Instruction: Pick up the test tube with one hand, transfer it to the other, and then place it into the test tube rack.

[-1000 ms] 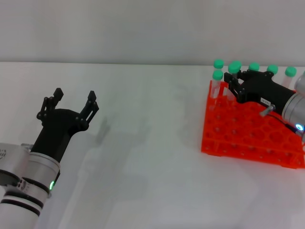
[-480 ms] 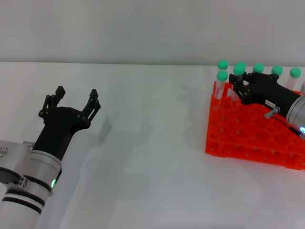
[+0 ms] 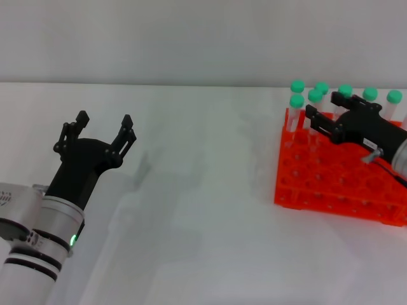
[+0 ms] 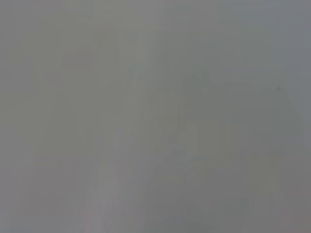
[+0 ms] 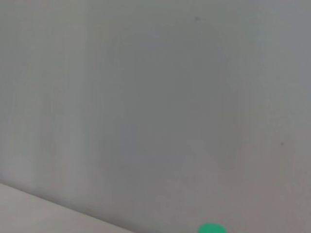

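Now right hand (image 3: 321, 113) unclenched above test tube rack (image 3: 318, 184); left hand (image 3: 102, 129) released, well apart

Evenly and softly lit from above, bright without glare. Faint grey shadow on the white table (image 3: 191, 210) just right of the left gripper (image 3: 102, 130) and trailing back beside its arm (edges diffuse, no hard outline). Both wrist views washed to flat grey, nearly featureless, save a green cap (image 5: 211, 228) and the table's edge in the right one.
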